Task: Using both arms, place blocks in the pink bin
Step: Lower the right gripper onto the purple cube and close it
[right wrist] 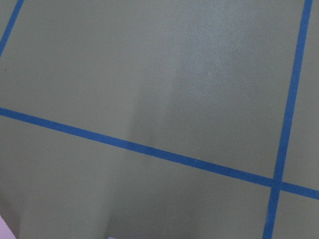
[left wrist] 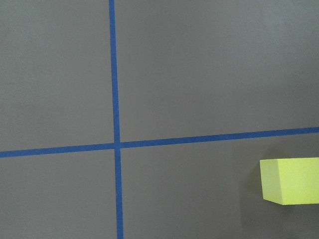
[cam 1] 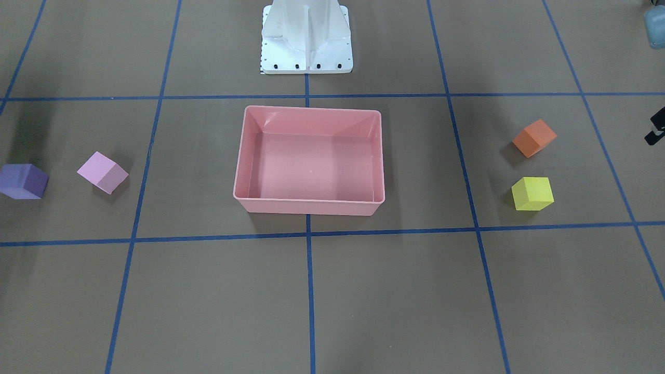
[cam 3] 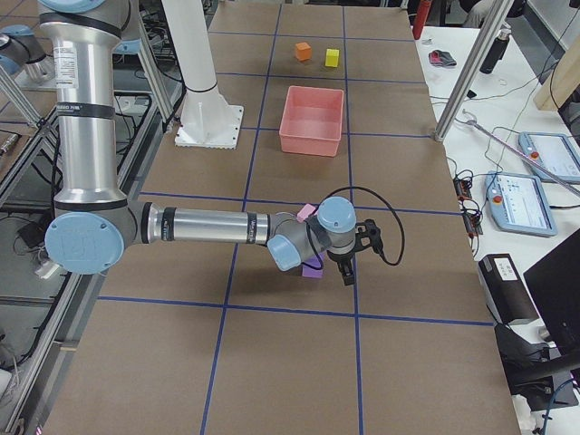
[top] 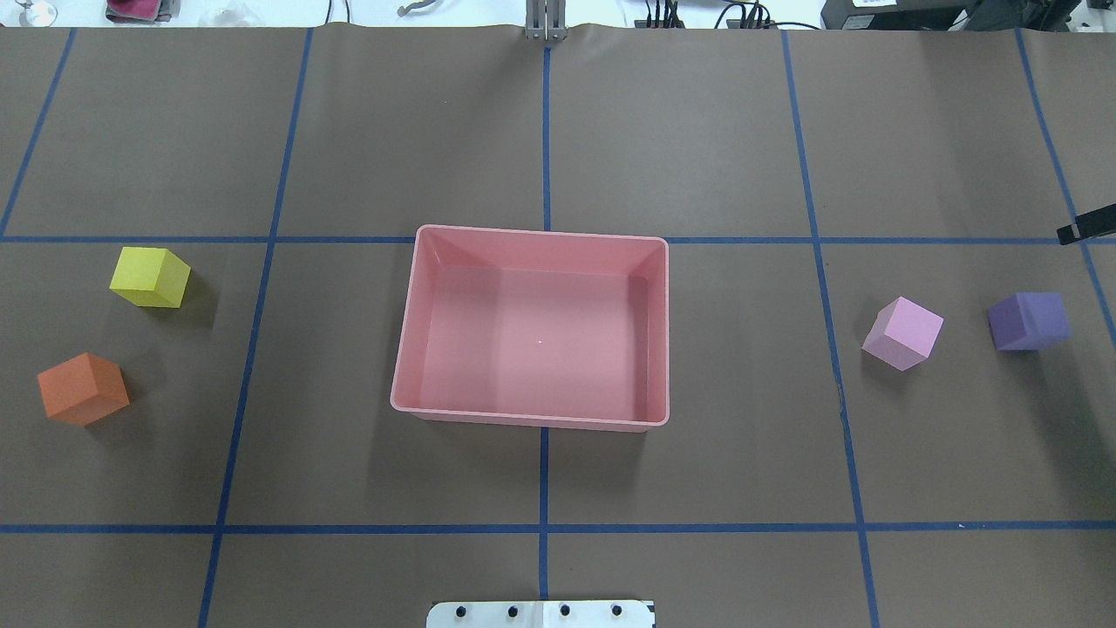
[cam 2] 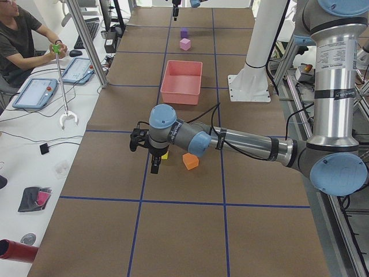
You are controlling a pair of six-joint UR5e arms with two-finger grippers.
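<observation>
The pink bin (top: 534,415) stands empty at the table's middle. The yellow block (top: 150,276) and orange block (top: 83,389) lie to its left. The light pink block (top: 903,332) and purple block (top: 1030,321) lie to its right. My left gripper (cam 2: 154,164) hangs above the table just outside the yellow and orange blocks; only a black sliver of it (cam 1: 655,129) shows in the front view. My right gripper (cam 3: 347,269) hangs just outside the purple block, a black tip (top: 1085,228) at the overhead edge. Both are open. The left wrist view shows the yellow block (left wrist: 291,180).
The white robot base (cam 1: 306,41) stands behind the bin. Blue tape lines grid the brown table. In the left side view an operator (cam 2: 23,40) sits by tablets on a side bench, and metal posts (cam 2: 86,40) stand along the table's edge.
</observation>
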